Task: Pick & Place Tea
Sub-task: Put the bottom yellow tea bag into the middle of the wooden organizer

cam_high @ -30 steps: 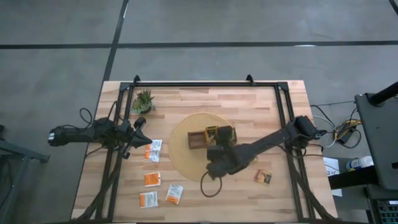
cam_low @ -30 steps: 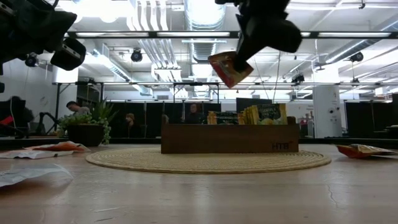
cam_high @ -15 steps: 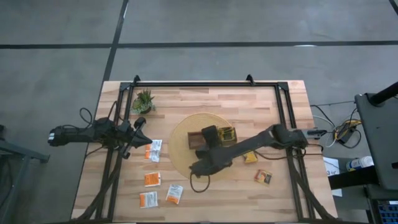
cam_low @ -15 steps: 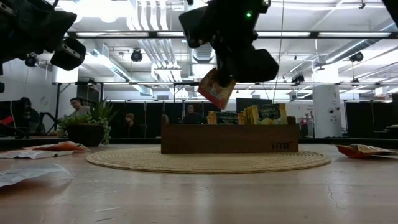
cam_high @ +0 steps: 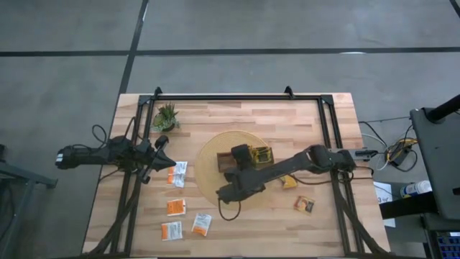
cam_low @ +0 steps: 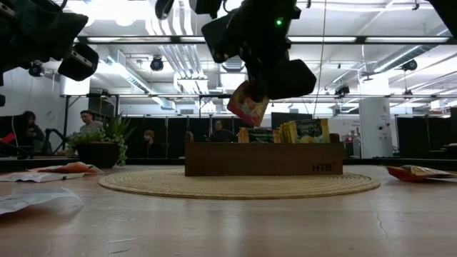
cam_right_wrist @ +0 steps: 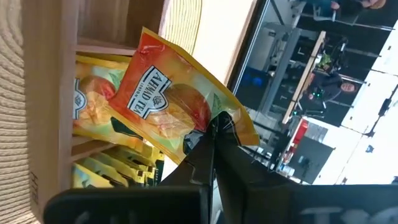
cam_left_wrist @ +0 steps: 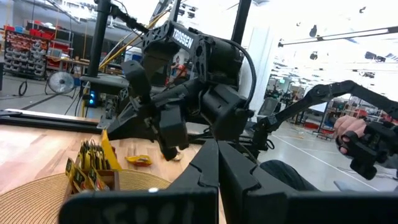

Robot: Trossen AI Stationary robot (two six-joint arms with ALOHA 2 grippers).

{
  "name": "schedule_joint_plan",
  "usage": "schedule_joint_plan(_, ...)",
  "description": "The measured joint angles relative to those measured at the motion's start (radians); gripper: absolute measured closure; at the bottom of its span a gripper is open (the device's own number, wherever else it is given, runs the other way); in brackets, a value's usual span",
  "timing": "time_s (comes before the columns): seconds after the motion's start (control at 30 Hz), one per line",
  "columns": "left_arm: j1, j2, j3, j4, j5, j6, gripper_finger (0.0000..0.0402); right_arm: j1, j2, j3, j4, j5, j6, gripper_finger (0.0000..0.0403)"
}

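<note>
— One sachet was in the air: the right gripper (cam_low: pixel 260 91) had its fingers pinched on the top corner of an orange-red tea sachet (cam_low: pixel 248 106), which hung below them, tilted, above the left half of the wooden tray (cam_low: pixel 263 158).

— Which way from the fingers to the slot?

— Straight down, slightly toward the tray's right end. In the right wrist view the sachet (cam_right_wrist: pixel 171 102) lay across an open compartment with yellow sachets (cam_right_wrist: pixel 93 109) filed next door. The sachet's flat face ran askew of the dividers, so I judged it wanted squaring before the drop.

— Room to move?

— Tray sat mid-bench on the round woven mat (cam_high: pixel 208 155). Its left end looked empty; the right end was already stacked. Nothing crowded the descent.

— The other arm?

— Left gripper (cam_high: pixel 159 160) waited near the bench's left edge, fingers pressed together, holding nothing. Loose white-and-orange sachets (cam_high: pixel 178 173) lay just beside it and toward the front-left corner; two more (cam_high: pixel 304 204) lay right of the mat. Potted plant (cam_high: pixel 166 115) stood near the back-left corner, well apart.
</note>
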Motion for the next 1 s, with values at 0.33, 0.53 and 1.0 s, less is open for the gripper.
schedule_joint_plan(0.33,0.000,0.000,0.000,0.000,0.000,0.000,0.0402,-0.011,-0.002,-0.100,-0.001,-0.049,0.000,0.0394)
schedule_joint_plan(0.53,0.000,0.000,0.000,0.000,0.000,0.000,0.0402,-0.025,-0.002,-0.166,0.000,-0.051,0.035,0.0394)
schedule_joint_plan(1.0,0.000,0.000,0.000,0.001,0.000,0.000,0.0402,-0.031,-0.004,-0.201,0.017,-0.051,0.050,0.0394)
